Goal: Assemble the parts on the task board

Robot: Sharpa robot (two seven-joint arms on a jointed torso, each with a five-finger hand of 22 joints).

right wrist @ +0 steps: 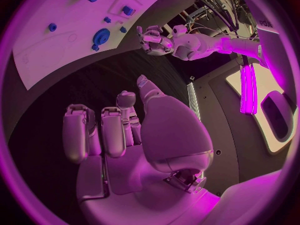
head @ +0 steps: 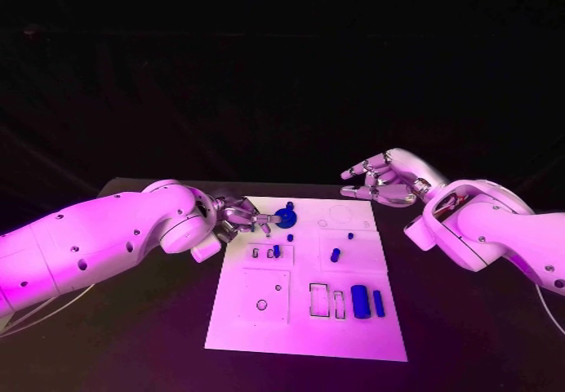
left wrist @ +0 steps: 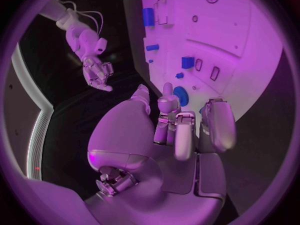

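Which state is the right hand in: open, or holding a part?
Open. The right hand hovers beyond the board's far right corner, fingers apart, nothing in them.

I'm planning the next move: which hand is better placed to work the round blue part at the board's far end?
Left. The left hand is right beside the round blue part; the right hand hovers off the task board.

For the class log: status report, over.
Left hand beside round blue part. Right hand open, off the task board. Nothing blocking.
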